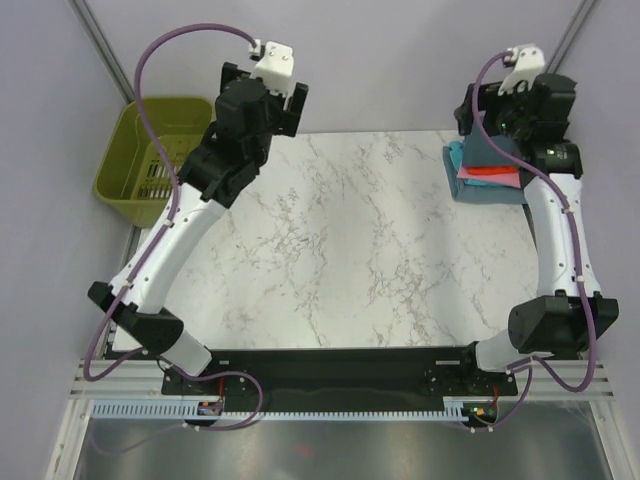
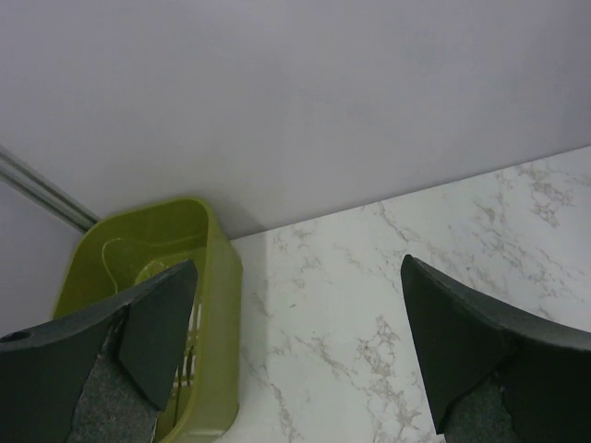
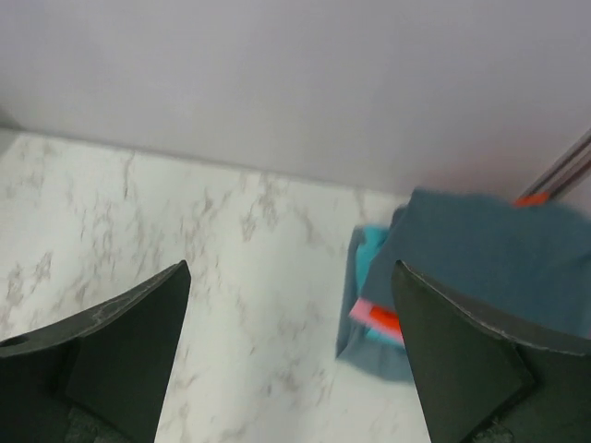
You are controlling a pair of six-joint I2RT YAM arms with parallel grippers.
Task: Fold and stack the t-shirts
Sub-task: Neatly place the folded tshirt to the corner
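A stack of folded t-shirts [image 1: 487, 176] lies at the table's far right corner. A slate blue-grey shirt [image 3: 503, 254] is on top, with red-orange [image 3: 388, 323], pink [image 3: 362, 311] and teal [image 3: 369, 249] layers showing at its edges. My right gripper [image 3: 291, 355] is open and empty, raised above the table just left of the stack; in the top view it [image 1: 500, 105] hangs over the stack's far side. My left gripper [image 2: 300, 355] is open and empty, high over the far left table edge, and shows in the top view [image 1: 270, 105].
An olive-green plastic basket [image 1: 150, 160] stands on the table's far left corner and also shows in the left wrist view [image 2: 217, 305]. A grey wall runs behind the marble table [image 1: 330, 250].
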